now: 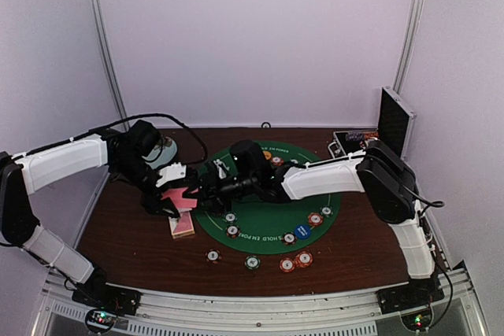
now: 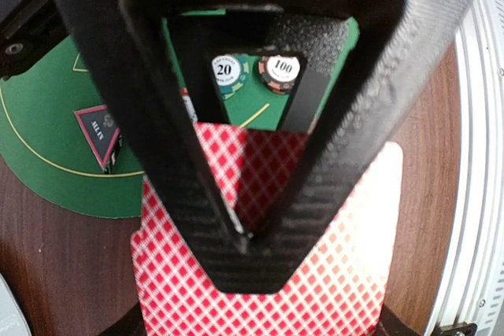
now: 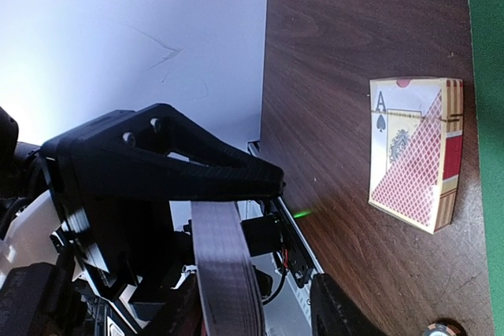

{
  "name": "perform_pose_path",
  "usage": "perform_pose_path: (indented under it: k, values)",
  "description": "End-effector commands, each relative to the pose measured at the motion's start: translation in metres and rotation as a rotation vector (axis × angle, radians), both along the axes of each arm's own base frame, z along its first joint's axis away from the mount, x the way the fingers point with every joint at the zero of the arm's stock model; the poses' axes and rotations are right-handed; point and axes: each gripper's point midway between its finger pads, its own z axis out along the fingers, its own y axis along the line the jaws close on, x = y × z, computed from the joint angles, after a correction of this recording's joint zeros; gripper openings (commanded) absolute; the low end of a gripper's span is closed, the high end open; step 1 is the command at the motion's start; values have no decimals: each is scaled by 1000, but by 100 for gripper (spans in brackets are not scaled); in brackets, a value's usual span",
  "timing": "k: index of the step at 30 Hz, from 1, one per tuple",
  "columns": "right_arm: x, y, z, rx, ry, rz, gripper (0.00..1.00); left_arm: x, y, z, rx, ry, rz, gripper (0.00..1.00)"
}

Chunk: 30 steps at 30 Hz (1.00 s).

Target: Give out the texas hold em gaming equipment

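My left gripper (image 1: 172, 197) is shut on a stack of pink-backed playing cards (image 1: 183, 197), held roughly flat above the table's left side. In the left wrist view its black frame stands over the red-checked card back (image 2: 323, 281). My right gripper (image 1: 206, 188) reaches in from the right. In its own view it (image 3: 252, 312) stands open astride the stack's edge (image 3: 228, 273), with a gap showing on one side. The green felt mat (image 1: 268, 202) carries striped chips (image 1: 315, 219), a blue disc (image 1: 302, 231) and the triangle marker (image 2: 98, 133). Two chips (image 2: 227, 72) lie beyond the cards.
A card box (image 1: 183, 226) lies flat on the wood below the held cards, also in the right wrist view as the box (image 3: 413, 151). Loose chips (image 1: 252, 262) sit near the front edge. The open aluminium case (image 1: 394, 120) stands back right. A pale blue plate (image 1: 163, 151) sits behind my left arm.
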Motion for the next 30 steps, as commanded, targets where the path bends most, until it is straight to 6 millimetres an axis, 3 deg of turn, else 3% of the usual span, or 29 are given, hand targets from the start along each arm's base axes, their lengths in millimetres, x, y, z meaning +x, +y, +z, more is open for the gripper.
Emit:
perform_pose_path:
  k: [1,9,24,30]
  values:
    - [5,-12,9,-22,-19,-18,44,3,-1,14,-34,-45,12,24]
    - [5,-17,24,-19,-42,-22,29,0,2,10,-23,-38,16,21]
    - [3,-26,33,-12,-46,-23,26,-1,2,9,-29,-27,37,14]
    - [6,-35,40,-18,-59,-32,21,-1,4,6,-17,-28,44,11]
